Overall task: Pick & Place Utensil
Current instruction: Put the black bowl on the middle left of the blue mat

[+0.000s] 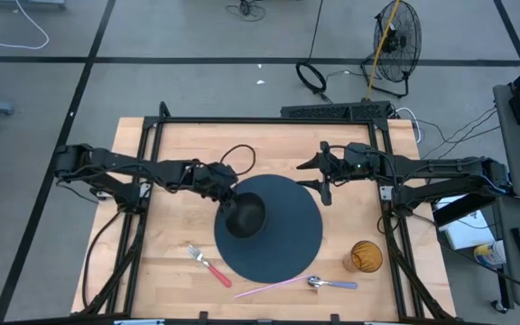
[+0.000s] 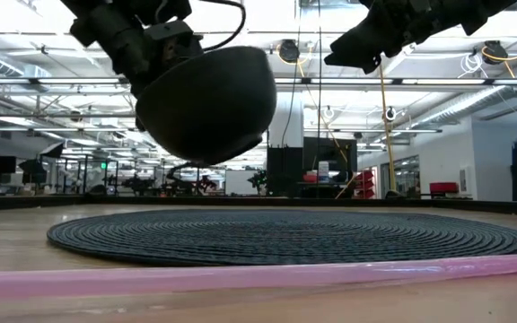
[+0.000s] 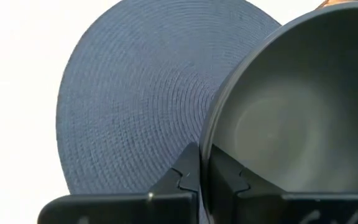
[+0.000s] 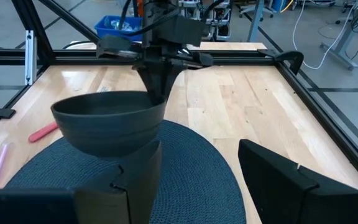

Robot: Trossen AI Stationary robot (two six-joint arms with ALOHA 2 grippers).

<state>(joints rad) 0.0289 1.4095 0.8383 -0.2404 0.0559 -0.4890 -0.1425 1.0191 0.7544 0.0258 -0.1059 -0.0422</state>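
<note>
A dark bowl (image 1: pixel 245 217) hangs above the left part of a round dark woven placemat (image 1: pixel 287 248), with my left gripper (image 1: pixel 227 200) shut on its rim. In the low view the bowl (image 2: pixel 205 108) is clear of the mat (image 2: pixel 294 235). My right gripper (image 1: pixel 319 176) stands open over the mat's far right edge, with nothing between its fingers. A fork with a red handle (image 1: pixel 208 264) lies flat on the wood near the mat's left. A spoon with a blue handle (image 1: pixel 332 283) lies near the table's front edge. My left gripper pinches the bowl's rim (image 3: pixel 207 155) on the side toward the table's left, one finger (image 3: pixel 232 177) inside the bowl and one (image 3: pixel 185 177) outside. The fingers slant down from the table's left. The bowl hangs lifted clear of the mat, its opening up and slightly tilted.
A pink stick (image 1: pixel 269 288) lies along the mat's near edge beside the spoon. An amber glass (image 1: pixel 366 256) stands at the near right. A black frame (image 1: pixel 269 120) runs around the table's far side and both sides.
</note>
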